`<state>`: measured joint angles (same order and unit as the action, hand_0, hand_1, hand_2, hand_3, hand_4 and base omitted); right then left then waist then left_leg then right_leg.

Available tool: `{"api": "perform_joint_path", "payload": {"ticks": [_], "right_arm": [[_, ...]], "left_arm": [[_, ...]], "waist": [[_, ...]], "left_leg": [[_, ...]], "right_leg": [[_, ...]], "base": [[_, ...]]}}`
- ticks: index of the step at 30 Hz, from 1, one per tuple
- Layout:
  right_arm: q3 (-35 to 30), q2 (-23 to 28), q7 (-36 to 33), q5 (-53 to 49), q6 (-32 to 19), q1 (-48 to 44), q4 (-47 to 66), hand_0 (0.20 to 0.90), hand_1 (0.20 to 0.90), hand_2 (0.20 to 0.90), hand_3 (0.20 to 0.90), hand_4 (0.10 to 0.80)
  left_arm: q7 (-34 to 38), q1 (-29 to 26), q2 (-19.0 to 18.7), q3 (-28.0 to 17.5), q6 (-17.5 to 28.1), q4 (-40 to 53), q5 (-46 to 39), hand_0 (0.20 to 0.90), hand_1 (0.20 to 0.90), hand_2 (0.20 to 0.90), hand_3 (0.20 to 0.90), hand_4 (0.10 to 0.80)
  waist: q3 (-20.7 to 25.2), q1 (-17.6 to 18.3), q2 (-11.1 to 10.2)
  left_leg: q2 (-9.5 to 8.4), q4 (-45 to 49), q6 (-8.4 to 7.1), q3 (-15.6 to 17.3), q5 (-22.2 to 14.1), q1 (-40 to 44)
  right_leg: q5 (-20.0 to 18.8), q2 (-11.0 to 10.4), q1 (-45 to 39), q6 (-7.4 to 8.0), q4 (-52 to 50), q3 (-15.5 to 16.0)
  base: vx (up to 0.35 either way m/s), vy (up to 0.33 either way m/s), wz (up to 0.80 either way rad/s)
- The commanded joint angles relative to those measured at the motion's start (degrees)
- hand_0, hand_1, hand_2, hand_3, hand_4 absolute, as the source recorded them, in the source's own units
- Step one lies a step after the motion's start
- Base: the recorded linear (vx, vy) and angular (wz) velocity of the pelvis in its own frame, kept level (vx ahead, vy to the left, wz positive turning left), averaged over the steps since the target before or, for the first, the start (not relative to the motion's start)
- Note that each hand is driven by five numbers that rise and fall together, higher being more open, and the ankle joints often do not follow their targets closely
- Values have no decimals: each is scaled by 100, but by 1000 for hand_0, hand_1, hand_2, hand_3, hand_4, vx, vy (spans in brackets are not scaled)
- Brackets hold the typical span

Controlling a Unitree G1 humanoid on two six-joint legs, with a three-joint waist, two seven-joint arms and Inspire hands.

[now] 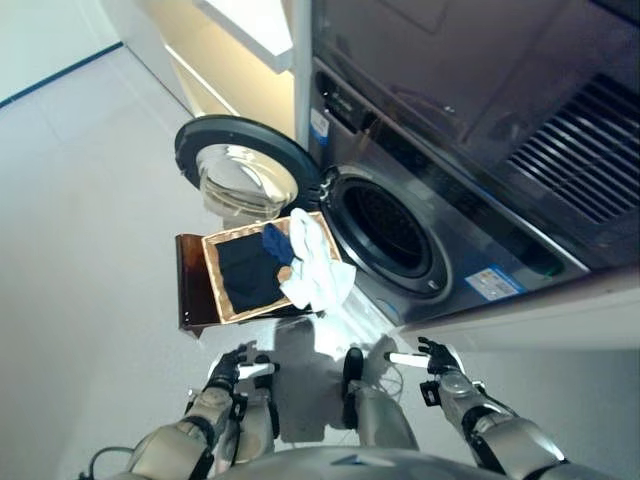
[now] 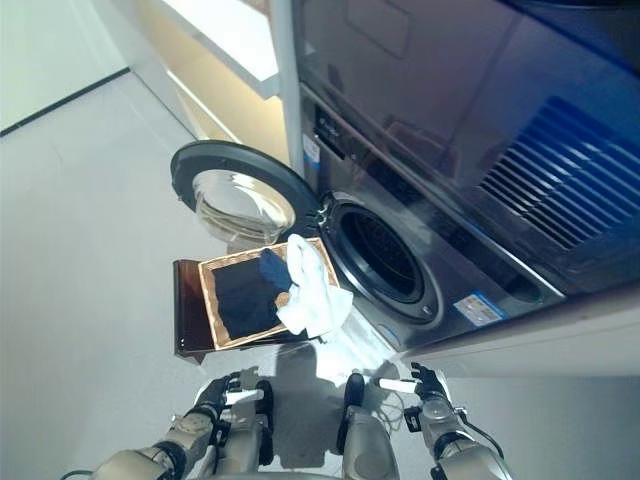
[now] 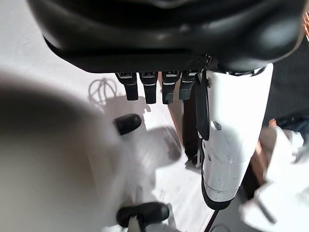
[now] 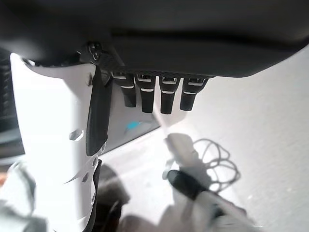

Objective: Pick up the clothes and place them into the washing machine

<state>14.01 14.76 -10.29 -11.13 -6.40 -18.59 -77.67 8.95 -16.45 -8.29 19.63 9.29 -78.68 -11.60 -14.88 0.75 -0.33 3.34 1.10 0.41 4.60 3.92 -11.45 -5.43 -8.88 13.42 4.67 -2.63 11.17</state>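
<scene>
While the washing machine stands with its round door swung wide, a white garment and dark clothes lie in a wicker basket on a low wooden stool just beside the drum opening. Both the left hand and right hand hover low, fingers relaxed, holding nothing.
</scene>
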Motion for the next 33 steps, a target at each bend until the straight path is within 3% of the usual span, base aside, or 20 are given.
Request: {"api": "perform_joint_path", "payload": {"ticks": [1, 9, 23, 33], "right_arm": [[260, 167, -197, 122, -299, -685, 227, 900, 900, 900, 900, 800], [490, -110, -647, 357, -401, -1074, 580, 900, 900, 900, 900, 800], [887, -190, -1331, 933, -402, -2236, 1103, 900, 900, 900, 900, 800], [1013, -350, -1284, 823, -390, -2414, 1219, 900, 900, 900, 900, 800]], "left_arm": [[221, -292, -136, 149, 268, 245, 143, 900, 900, 900, 900, 800], [438, -318, -35, 235, 320, 124, 162, 900, 900, 900, 900, 800], [743, -156, -64, 426, 428, 317, 23, 900, 900, 900, 900, 800], [782, -155, -54, 329, 424, 271, -157, 900, 900, 900, 900, 800]], "waist": [[-27, -132, -4], [7, -209, -186], [-90, -310, -159], [-203, -354, -192]], "left_leg": [[265, -182, -459, -108, 297, -191], [307, -73, -487, -215, 230, -221], [332, -451, -562, -346, 472, -214], [352, -602, -602, -424, 595, -309]], "right_leg": [[605, -61, -551, 261, -208, -259], [509, -28, -719, 308, 63, -139], [447, -15, -605, 346, -1, 11], [382, -45, -485, 383, -21, 149]], "base": [[48, 73, 33], [21, -9, 12], [-39, 22, 3], [-19, 10, 7]]}}
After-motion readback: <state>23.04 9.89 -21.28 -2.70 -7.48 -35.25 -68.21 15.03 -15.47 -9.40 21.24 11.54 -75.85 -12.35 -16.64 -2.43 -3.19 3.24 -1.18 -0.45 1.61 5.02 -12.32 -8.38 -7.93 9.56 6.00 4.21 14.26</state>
